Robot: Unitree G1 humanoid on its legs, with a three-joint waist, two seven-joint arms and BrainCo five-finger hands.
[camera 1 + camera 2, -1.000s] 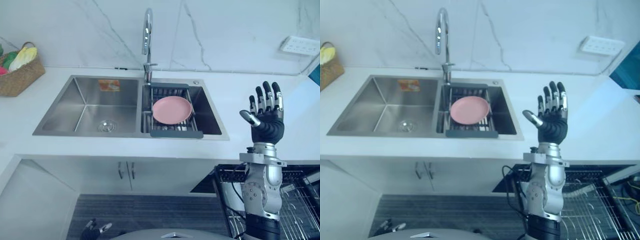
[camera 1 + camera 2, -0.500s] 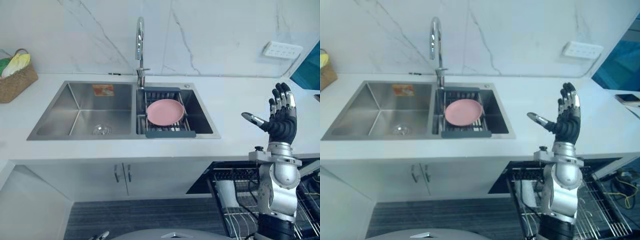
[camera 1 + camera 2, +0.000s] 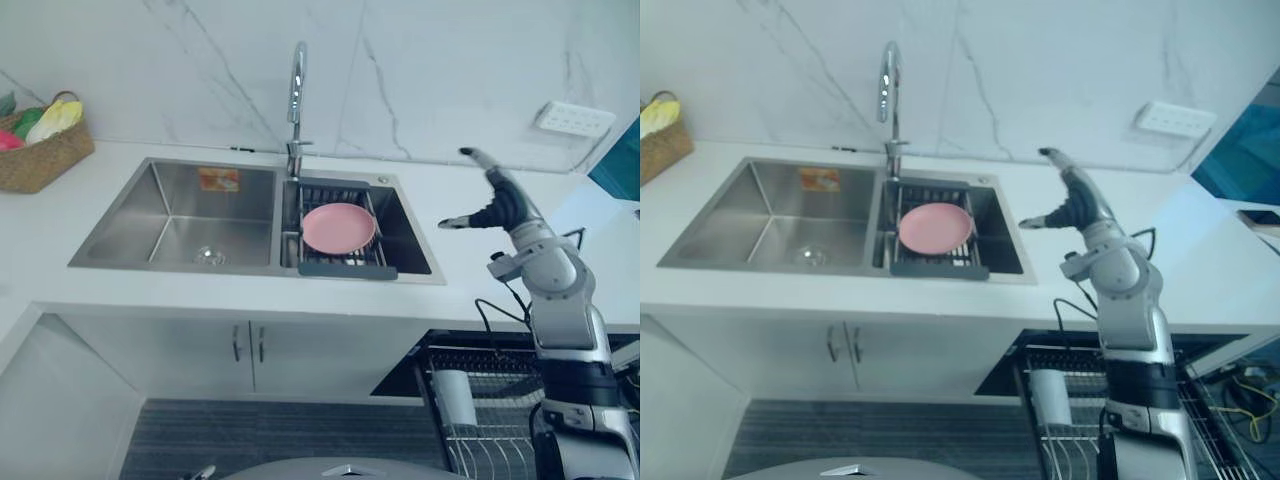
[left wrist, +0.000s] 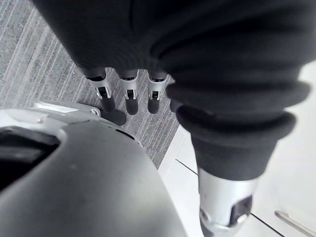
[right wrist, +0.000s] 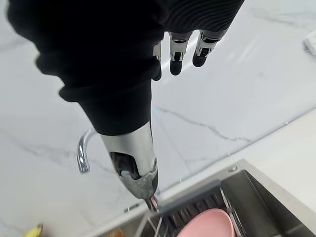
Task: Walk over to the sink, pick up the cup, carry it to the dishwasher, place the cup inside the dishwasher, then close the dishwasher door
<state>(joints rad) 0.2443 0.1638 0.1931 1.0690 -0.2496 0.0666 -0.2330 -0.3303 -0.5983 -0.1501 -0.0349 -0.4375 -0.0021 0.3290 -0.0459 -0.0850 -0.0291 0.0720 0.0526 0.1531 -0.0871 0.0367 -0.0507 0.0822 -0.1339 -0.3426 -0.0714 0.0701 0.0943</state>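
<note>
The right hand (image 3: pixel 503 207), fingers spread and empty, is raised at centre right of the frame over the white bench (image 3: pixel 300 297). It is just right of the steel sink (image 3: pixel 170 215), where a pink plate (image 3: pixel 339 227) rests on a drainer (image 3: pixel 345 269). What looks like a white cup (image 3: pixel 455 397) sits in the dishwasher rack (image 3: pixel 475 455) at lower right, below that nearer hand, with its long axis roughly up the frame. The left hand (image 4: pixel 129 96) hangs with loose, straight fingers over the grey floor (image 4: pixel 29 59). A marble wall (image 3: pixel 450 60) stands behind.

White marble-look wall (image 3: pixel 450 60) with grey veins, white rectangular socket plate (image 3: pixel 574 119) on it at right. White countertop (image 3: pixel 40 235) below; brown woven basket (image 3: pixel 40 158) at its left end by the wall. White cabinet doors (image 3: pixel 180 355) underneath, two slim metal handles (image 3: pixel 236 343) side by side. Grey striped floor (image 3: pixel 300 435).
</note>
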